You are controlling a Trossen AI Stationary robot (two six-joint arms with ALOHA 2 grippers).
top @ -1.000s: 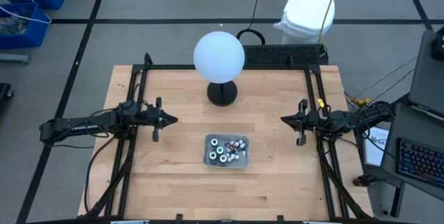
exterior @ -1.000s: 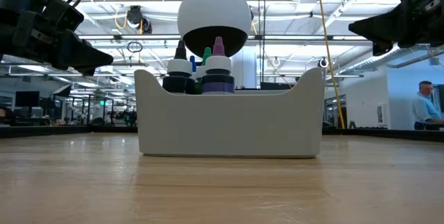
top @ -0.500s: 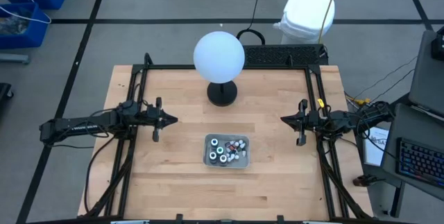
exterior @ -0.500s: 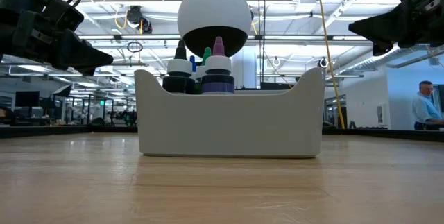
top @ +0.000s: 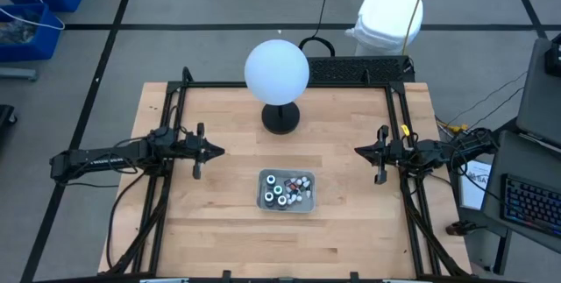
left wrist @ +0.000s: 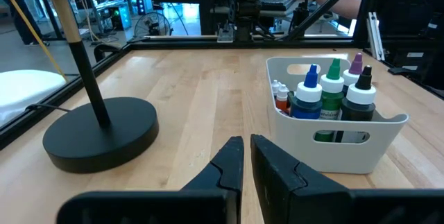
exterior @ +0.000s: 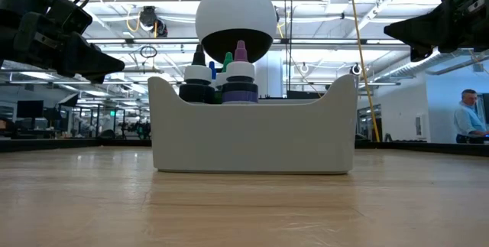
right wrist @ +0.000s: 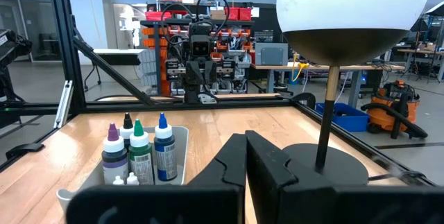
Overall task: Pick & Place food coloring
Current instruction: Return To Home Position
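Seen from above, a wooden table (top: pixel 219 222) held a small gray tray (top: pixel 260 202) near the middle of its front half. All the food coloring bottles (top: pixel 285 189) sat inside the tray — none lay on the bare wood. Behind the tray, toward the far edge, stood a lamp (top: pixel 277 71) with a large white globe on a round black base.

The left gripper (top: pixel 219 151) hovered above the table's left side, pointing inward, well apart from the tray. Its wrist camera showed its two dark fingers (left wrist: pixel 225 165) pressed together, holding nothing. The right gripper (top: pixel 358 151) mirrored it at the right side, also well apart from the tray, its fingers likewise together and empty.

From the left wrist camera, four taller bottles stood upright in a cluster in the tray, with blue, green, purple and black pointed tips. Smaller white-capped bottles huddled beside them, one with orange-red contents.

From table height, the tray's front wall hid most of the bottles. Only the tops of the taller ones rose above its rim, with the lamp's globe directly behind. Both grippers hung in that picture's upper corners, higher than the tray. Far off in the room beyond the table, at the right, a person (exterior: pixel 463 121) in a light shirt was visible.
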